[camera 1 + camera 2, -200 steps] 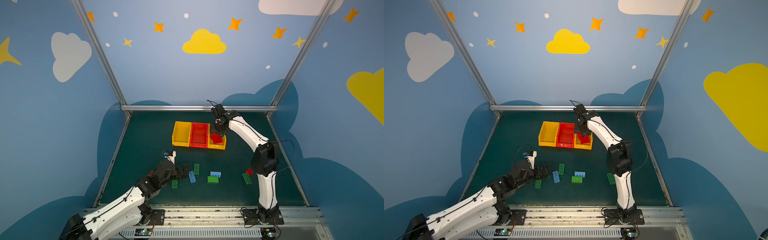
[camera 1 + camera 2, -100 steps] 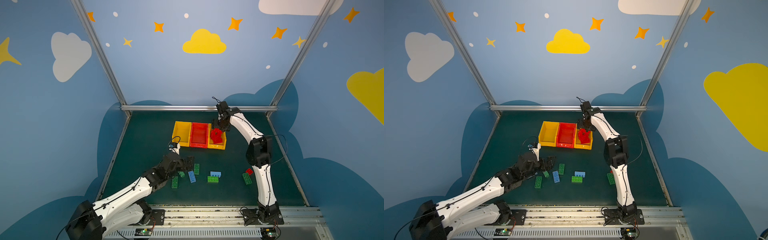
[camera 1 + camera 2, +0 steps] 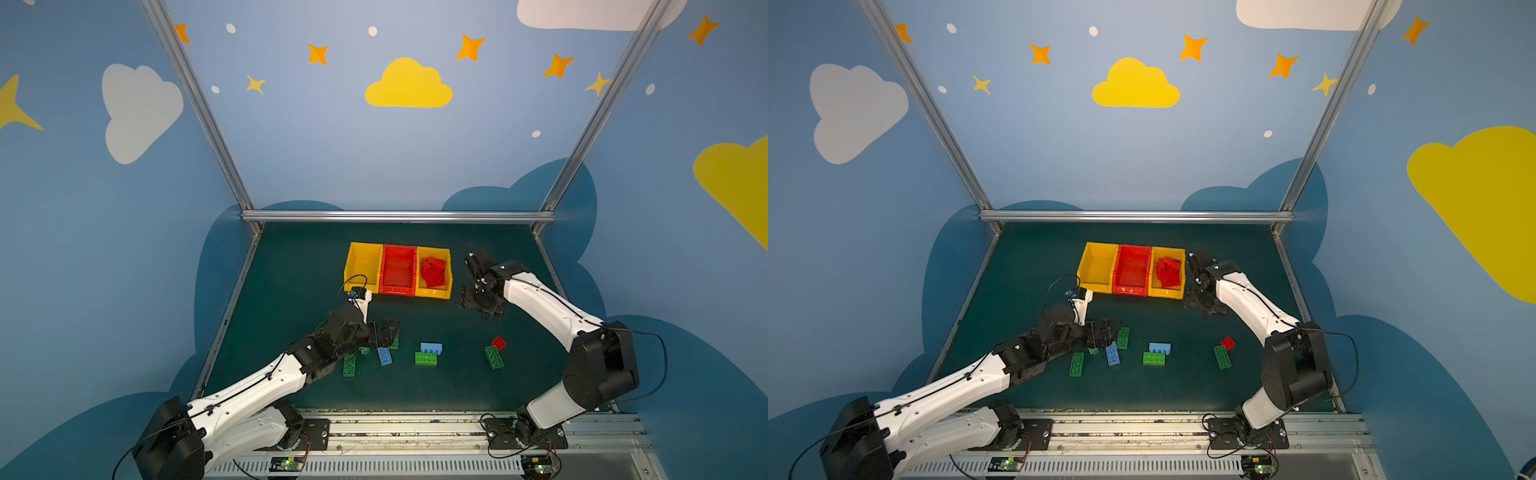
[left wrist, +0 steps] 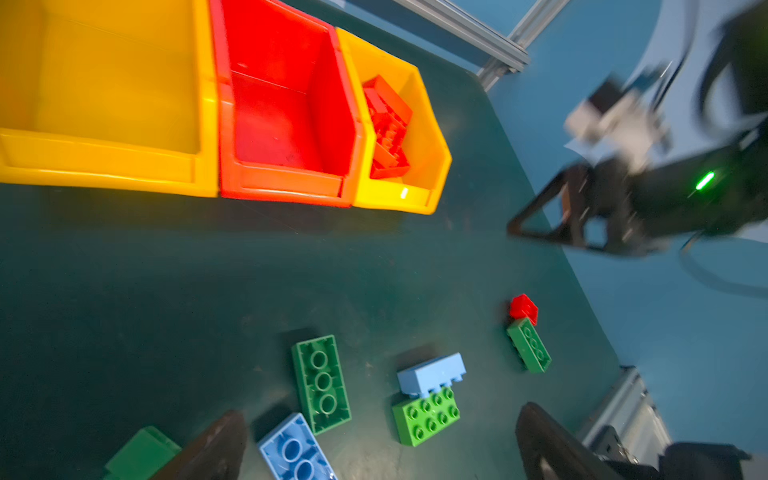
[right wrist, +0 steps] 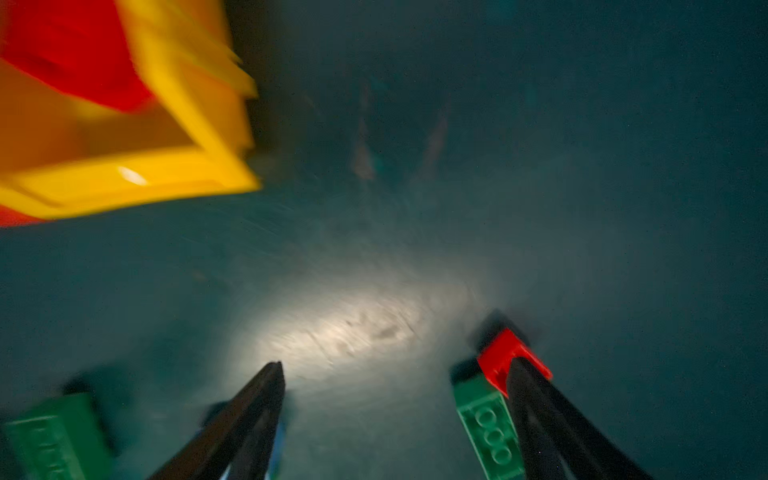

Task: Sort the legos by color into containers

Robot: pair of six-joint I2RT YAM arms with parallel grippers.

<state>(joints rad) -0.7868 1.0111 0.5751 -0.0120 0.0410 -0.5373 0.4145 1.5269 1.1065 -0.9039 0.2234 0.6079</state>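
Top views: the containers (image 3: 399,292) stand in a row at the back of the mat (image 3: 291,291): left yellow bin (image 3: 363,266), red bin (image 3: 398,272), right yellow bin (image 3: 434,293). A heap of red legos (image 3: 433,272) lies in the right yellow bin; the other two look bare. Loose on the mat in both top views: one red brick (image 3: 1227,343) touching a dark green brick (image 3: 1222,357); a light blue brick (image 3: 1159,347) against a bright green brick (image 3: 1153,358); a blue brick (image 3: 1112,354), an upturned green brick (image 3: 1123,337), a near green brick (image 3: 1076,365) and a green scrap (image 3: 1093,351) clustered at the left gripper (image 3: 388,332), which hangs low over them. The right gripper (image 3: 480,309) hangs just beside the right yellow bin, over bare mat. Left wrist: fingers (image 4: 216,444) spread wide, nothing pinched; the blue brick sits just inside one of them. Red bin interior confirmed bare. Right wrist: blurred; fingers (image 5: 257,411) apart, only mat between them, the red brick by one finger. My read: red not done, at least two to go, one hidden behind the left arm; green and blue not begun, two bins free for them.
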